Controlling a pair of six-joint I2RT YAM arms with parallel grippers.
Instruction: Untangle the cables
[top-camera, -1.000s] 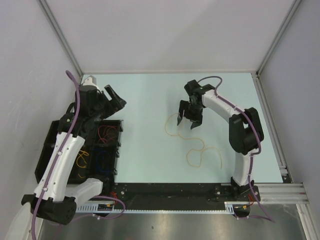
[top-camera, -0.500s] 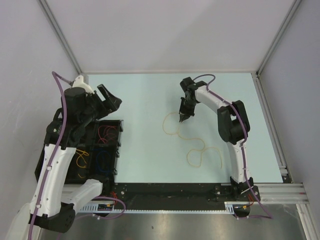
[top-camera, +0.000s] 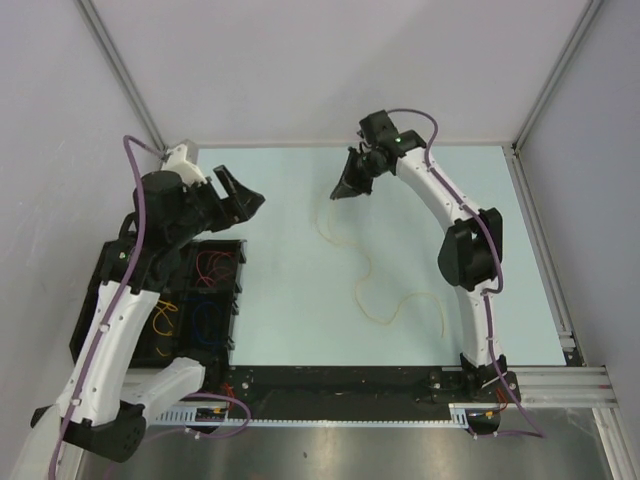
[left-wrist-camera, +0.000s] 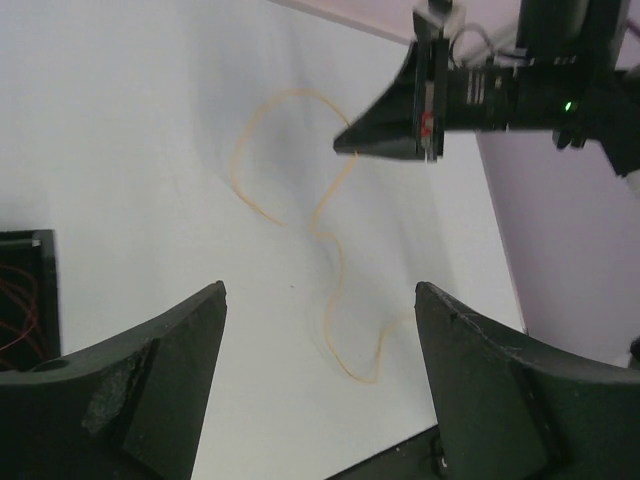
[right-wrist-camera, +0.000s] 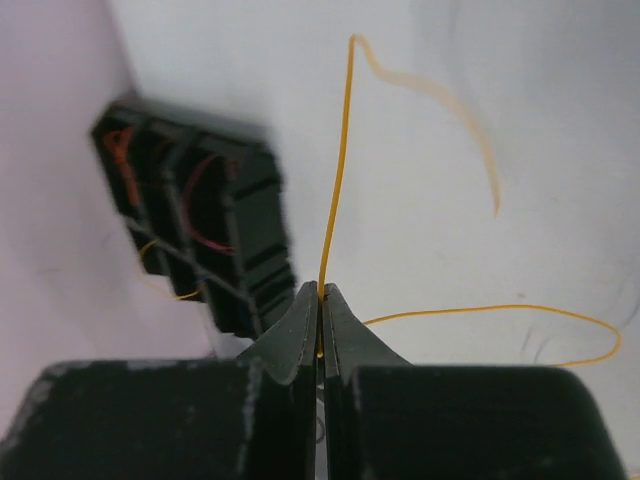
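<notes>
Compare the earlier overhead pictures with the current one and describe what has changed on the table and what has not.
The right gripper closed on the yellow cable and carried its end toward the far edge and leftward, drawing the loops out longer. The left arm shifted a little; the left gripper remains open near the black tray. The tray and the cables in it stayed put.

Table (top-camera: 290, 300): pale mint-green top, matte, evenly lit, soft shadows only. Behind it is a plain grey-lilac back wall (top-camera: 340, 70). Matching side panels stand to its left (top-camera: 50, 150) and right (top-camera: 600, 200), joined by aluminium corner posts (top-camera: 121, 70). Along its near edge run a black strip (top-camera: 340, 400) and then brushed metal sheet (top-camera: 330, 455).
</notes>
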